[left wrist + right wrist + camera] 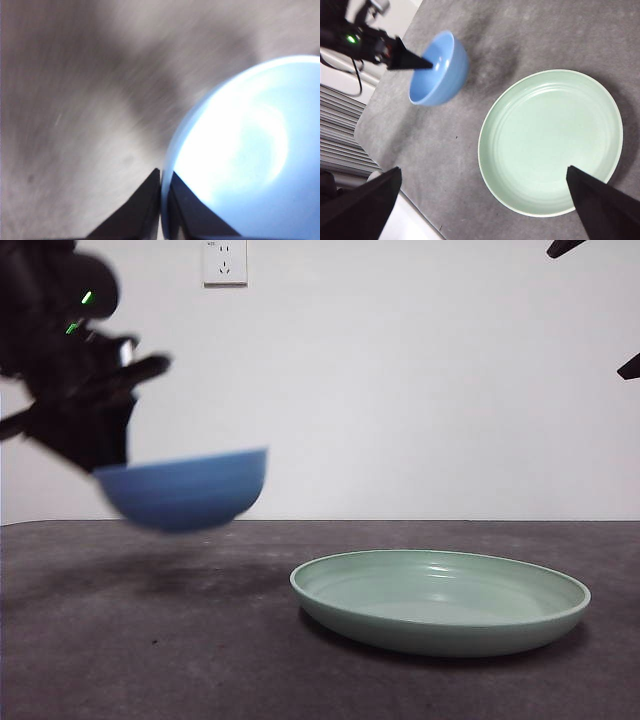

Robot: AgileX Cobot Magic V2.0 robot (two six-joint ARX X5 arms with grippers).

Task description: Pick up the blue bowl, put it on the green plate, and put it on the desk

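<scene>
The left fingers (161, 200) pinched the bowl (187, 488) by its rim, lifting it clear of the desk (150, 660) toward the plate (440, 600); the right fingers (485, 200) stood apart.

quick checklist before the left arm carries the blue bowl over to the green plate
1. Grip: left gripper is shut on the blue bowl at its rim: ok.
2. Bowl off the desk: it hangs above its shadow: ok.
3. Bowl level: it tilts slightly, and the picture is blurred: cannot tell.
4. Green plate free: nothing lies in it: ok.
5. Right gripper clear: open, high and off to the right of the plate, out of the drop path: ok.
</scene>
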